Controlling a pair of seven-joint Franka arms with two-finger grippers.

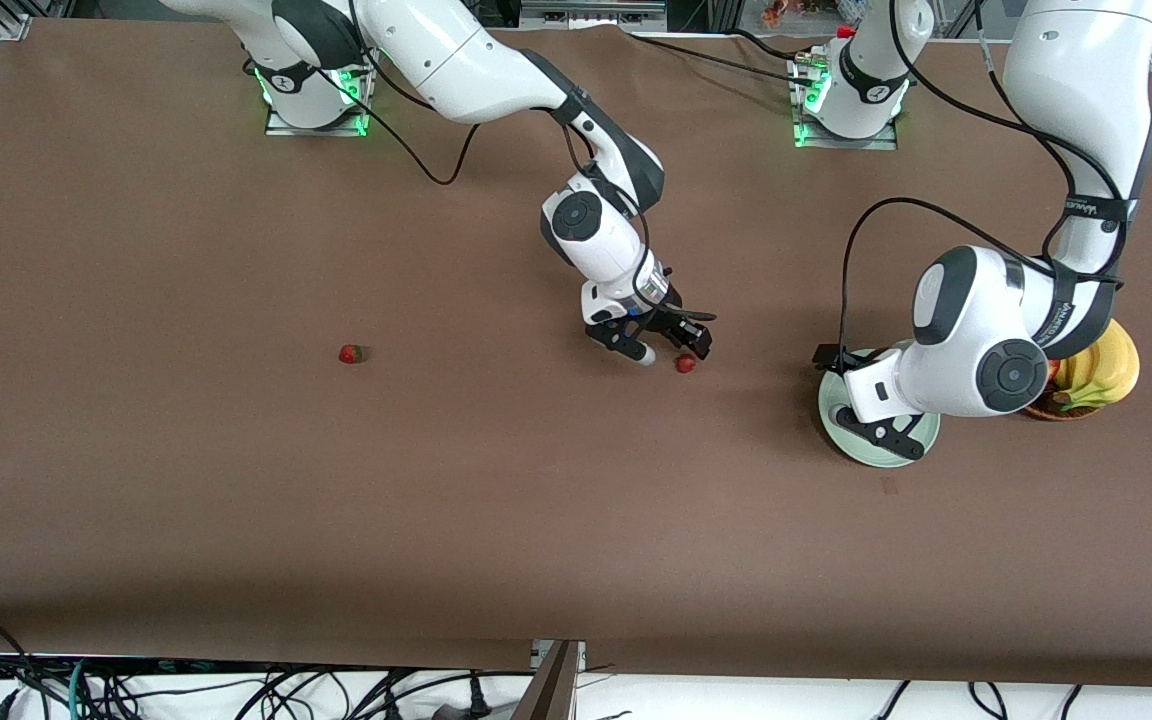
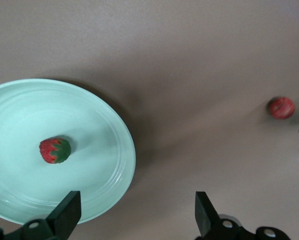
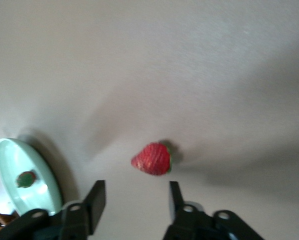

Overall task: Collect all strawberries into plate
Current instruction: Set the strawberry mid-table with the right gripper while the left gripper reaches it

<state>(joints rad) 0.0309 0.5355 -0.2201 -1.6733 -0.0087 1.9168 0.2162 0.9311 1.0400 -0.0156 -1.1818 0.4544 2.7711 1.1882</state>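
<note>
Now: right gripper (image 3: 134, 205) part-open, empty, over strawberry (image 3: 152, 158); left gripper (image 2: 134, 217) wide, empty, over plate (image 2: 107, 115).
Berry likely light, soft, bruisable; pinch mid-body gently.

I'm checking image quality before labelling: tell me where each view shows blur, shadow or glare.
Front view: sharp and evenly lit, with green lights glowing at both arm bases. Left wrist view: the plate casts a soft shadow on the table, and the strawberry on the plate is crisp. Right wrist view: soft throughout, with the strawberry on the table slightly blurred amid broad shadows.
</note>
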